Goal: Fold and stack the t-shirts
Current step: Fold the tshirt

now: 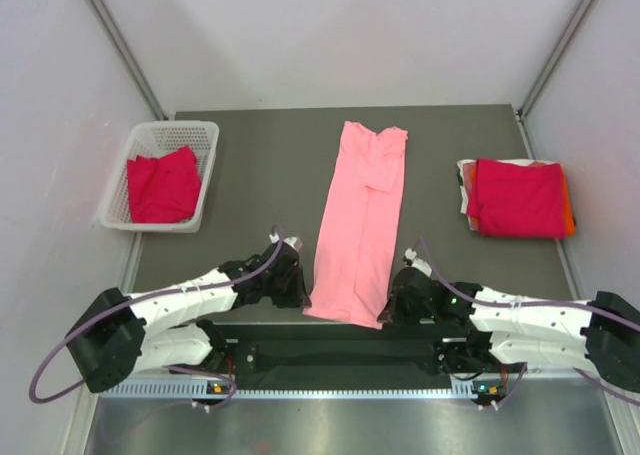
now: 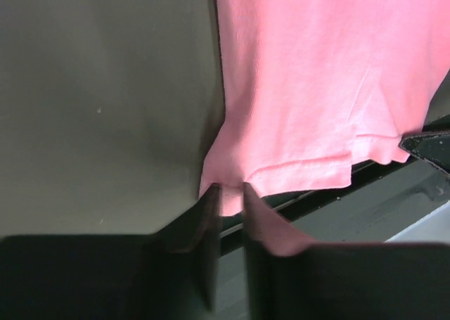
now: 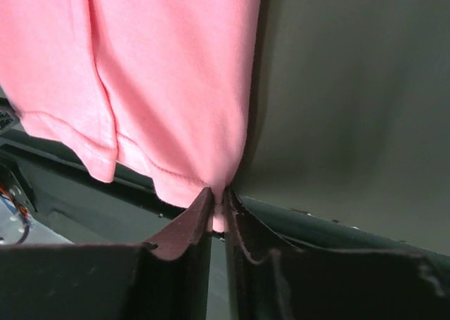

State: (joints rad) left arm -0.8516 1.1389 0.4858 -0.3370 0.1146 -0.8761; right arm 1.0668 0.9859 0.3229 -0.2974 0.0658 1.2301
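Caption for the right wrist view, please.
Right gripper pinches a hem corner of the pink t-shirt at the table edge.

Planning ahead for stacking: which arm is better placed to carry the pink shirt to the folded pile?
Probably the right: the pile lies on its side, and its end effector pinches the shirt at its hem.

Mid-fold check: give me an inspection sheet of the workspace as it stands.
Surface: dark grey table, no spills seen.
Job's things: pink t-shirt laid lengthwise at centre; folded crimson stack at right; crimson tee in white basket at left.
Clutter: nothing seen.
Grippers: right gripper pinches the pink hem's corner; left gripper straddles the other corner, grip unclear.
Cables: purple cables loop off both arms.
Surroundings: plain white walls.
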